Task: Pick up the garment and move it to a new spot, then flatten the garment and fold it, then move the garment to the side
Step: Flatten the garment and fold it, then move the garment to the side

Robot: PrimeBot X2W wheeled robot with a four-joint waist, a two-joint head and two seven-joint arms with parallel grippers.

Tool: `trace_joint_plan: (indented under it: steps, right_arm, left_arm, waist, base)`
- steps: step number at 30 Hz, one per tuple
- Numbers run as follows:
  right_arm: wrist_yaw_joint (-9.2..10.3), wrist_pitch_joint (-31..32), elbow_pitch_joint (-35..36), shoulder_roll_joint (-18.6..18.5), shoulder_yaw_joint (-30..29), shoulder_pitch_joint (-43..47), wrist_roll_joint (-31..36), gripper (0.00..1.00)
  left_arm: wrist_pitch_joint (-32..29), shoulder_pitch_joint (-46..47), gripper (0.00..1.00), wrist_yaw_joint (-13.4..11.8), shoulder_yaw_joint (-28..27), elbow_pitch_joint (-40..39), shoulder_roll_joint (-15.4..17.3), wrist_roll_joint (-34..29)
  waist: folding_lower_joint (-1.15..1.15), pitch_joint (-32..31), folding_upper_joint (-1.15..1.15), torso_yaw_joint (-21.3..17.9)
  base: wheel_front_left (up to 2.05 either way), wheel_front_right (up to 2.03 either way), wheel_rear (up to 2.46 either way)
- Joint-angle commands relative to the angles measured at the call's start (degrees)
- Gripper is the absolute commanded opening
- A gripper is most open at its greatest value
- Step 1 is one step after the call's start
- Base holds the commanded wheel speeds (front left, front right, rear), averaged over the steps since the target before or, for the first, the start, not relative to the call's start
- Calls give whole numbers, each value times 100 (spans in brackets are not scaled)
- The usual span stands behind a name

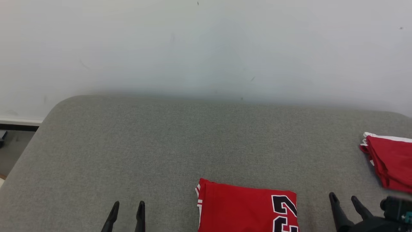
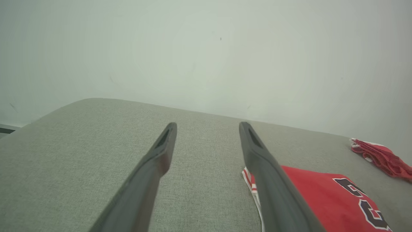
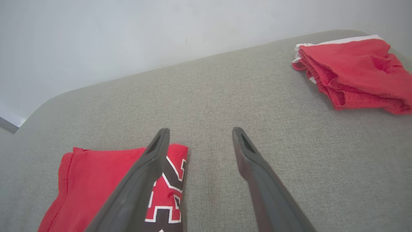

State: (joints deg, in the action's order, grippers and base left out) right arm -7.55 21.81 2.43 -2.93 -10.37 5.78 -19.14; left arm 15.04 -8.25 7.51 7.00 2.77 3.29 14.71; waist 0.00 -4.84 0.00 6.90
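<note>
A folded red garment (image 1: 244, 207) with black-and-white numerals lies flat on the grey cushion near the front edge, between my two arms. It also shows as the garment (image 2: 325, 199) in the left wrist view and the garment (image 3: 96, 183) in the right wrist view. My left gripper (image 1: 128, 206) is open at the lower left, well left of the garment, holding nothing; its fingers (image 2: 161, 154) spread wide. My right gripper (image 1: 343, 198) is open just right of the garment, empty, above bare cushion. One of its fingers (image 3: 154, 154) overlaps the garment's numeral edge in the right wrist view.
A second folded red piece with white trim (image 1: 389, 161) lies at the far right of the grey cushion (image 1: 161, 145), also seen as the red piece (image 3: 354, 71). A pale wall (image 1: 206, 48) rises behind. The cushion's left corner drops to floor (image 1: 13, 145).
</note>
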Motion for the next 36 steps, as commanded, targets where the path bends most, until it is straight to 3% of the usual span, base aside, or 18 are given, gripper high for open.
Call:
trace_joint_plan:
  steps: [1,4,10,16,23,36]
  right_arm:
    - [15,-252,23,6,114,181,0,100]
    - [15,-845,-71,5,378,360,-85,100]
    - [15,-2031,-321,-108,861,473,125,100]
    - [15,-2576,-680,-178,1020,390,260,100]
    - [15,-2851,-1039,-198,1099,277,386,100]
    - [15,-2795,-1226,-146,1267,161,356,100]
  left_arm:
    - [14,-99,100,-23,-98,4,-16,172]
    - [14,-98,100,-22,-230,-53,-36,511]
    - [14,-183,100,-17,-329,43,-43,568]
    - [14,-193,100,-13,-329,331,-40,468]
    - [14,-170,100,-10,-365,557,-41,354]
    - [14,-99,100,-7,-351,632,-42,318]
  waist:
    - [0,-45,0,-113]
    - [0,-64,0,-207]
    - [0,-187,0,-337]
    - [0,-268,0,-392]
    - [0,-309,0,-415]
    - [0,-260,0,-384]
  base:
    - [0,0,0]
    - [0,0,0]
    - [0,0,0]
    - [0,0,0]
    - [0,0,0]
    - [0,0,0]
